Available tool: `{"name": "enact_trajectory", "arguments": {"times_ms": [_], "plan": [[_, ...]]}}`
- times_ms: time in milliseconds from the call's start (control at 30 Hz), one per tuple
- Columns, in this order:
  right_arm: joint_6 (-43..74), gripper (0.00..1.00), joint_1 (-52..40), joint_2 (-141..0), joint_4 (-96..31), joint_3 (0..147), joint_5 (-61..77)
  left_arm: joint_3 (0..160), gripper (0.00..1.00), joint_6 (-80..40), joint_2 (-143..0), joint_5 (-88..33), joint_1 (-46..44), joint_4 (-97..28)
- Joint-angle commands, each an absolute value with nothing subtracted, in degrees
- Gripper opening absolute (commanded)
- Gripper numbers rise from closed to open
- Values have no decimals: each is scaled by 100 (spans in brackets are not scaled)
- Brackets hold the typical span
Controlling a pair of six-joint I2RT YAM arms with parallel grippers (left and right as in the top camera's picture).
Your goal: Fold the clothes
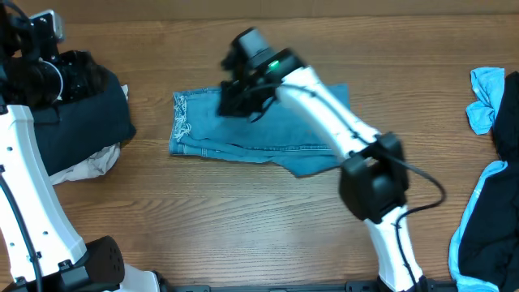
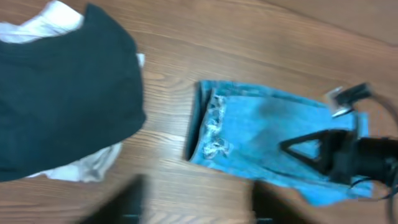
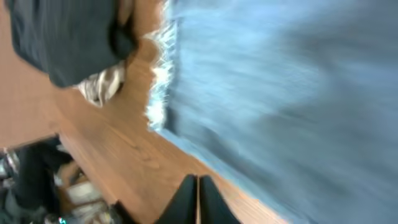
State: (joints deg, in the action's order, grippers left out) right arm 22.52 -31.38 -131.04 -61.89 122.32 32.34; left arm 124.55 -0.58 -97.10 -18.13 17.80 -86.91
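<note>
The light-blue jeans (image 1: 268, 134) are lying folded into a short, thick bundle near the middle of the wooden table (image 1: 243, 235), a little towards the left. Their frayed pale hems (image 2: 214, 127) are sitting at the left end, facing the dark navy top (image 1: 85, 122), with a strip of bare wood between the two. At the lower right of the bundle a corner of denim is sticking out past the rest.

The right arm is reaching across from the near right side, and the right claw (image 3: 198, 186) is hanging over the upper left part of the jeans. Its own wrist view is badly blurred, but its fingers are pressing together into one point with only a hairline between them, so it is clenched, and I am seeing no cloth caught in it. The tips are not touching the denim.

The left claw (image 2: 202, 202) is hanging at the far left, above the navy top. Its two fingers are showing as dark smears well apart, with nothing between them: released.

The navy top is lying heaped over a crumpled white garment (image 1: 93, 161), which is poking out beneath its near edge. At the far right a small sky-blue cloth (image 1: 485, 97) is lying bunched near a dark garment with blue edging (image 1: 486, 219).
</note>
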Motion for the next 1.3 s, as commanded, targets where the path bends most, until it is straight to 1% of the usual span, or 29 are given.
{"name": "enact_trajectory", "arguments": {"times_ms": [0,67,100,133,200,267,333,367,400,500,567,633,700,800,900,1000,1100,1133,1200,1233,1267], "plan": [[2213,4,-2305,-12744,-7043,12372,2716,12066,9,537,-9690,-2755,1192,-8864],[2209,4,-1892,-12755,-7518,12370,2307,11563,11,633,-9701,-2749,655,-8635],[2167,4,-1723,-12763,-7655,12370,2213,11203,15,624,-9712,-2751,351,-8370],[1813,11,-1500,-12774,-7743,12339,2206,10792,19,613,-9727,-2755,60,-8036],[1448,18,-1258,-12776,-7738,12154,2211,9972,21,506,-9791,-2775,-438,-7277],[1160,18,-1153,-12776,-7612,11815,2467,9266,21,357,-9915,-2932,-814,-6442],[607,14,-1201,-12776,-7181,11249,3389,8556,22,314,-10193,-3531,-1210,-5406],[552,12,-1256,-12776,-6958,11017,3601,8361,22,290,-10357,-3538,-1352,-5113],[554,11,-1317,-12776,-6705,10768,3712,8263,21,266,-10471,-3426,-1435,-4991],[554,8,-1564,-12779,-5800,9859,3756,8016,16,84,-11168,-2582,-1664,-4838],[591,4,-1619,-12779,-5463,9400,3505,7985,12,82,-11596,-2248,-1660,-4853],[766,4,-1518,-12779,-5489,9144,2840,7985,11,-113,-11920,-1826,-1573,-4877],[991,4,-1256,-12779,-5771,9105,2228,7985,10,-395,-12130,-1208,-1441,-5013],[1072,4,-633,-12776,-6270,9107,2106,7985,9,-587,-12250,-270,-1085,-5457],[1066,4,-143,-12776,-6598,9107,2106,7988,9,-582,-12234,-67,-615,-5675],[932,4,268,-12776,-6681,9107,2558,8038,10,-565,-12213,-563,-43,-5918],[742,4,351,-12776,-6678,9107,2814,8346,9,-237,-12167,-1568,351,-6305],[742,4,351,-12776,-6676,9109,2816,8482,11,-108,-12119,-1942,443,-6429],[742,4,351,-12772,-6674,9126,2827,8702,20,126,-11996,-2580,530,-6611],[735,6,351,-12759,-6698,9159,2939,8816,24,220,-11915,-2869,534,-6696],[521,9,351,-12711,-6722,9179,3391,8971,30,266,-11782,-3164,521,-6777]]}}
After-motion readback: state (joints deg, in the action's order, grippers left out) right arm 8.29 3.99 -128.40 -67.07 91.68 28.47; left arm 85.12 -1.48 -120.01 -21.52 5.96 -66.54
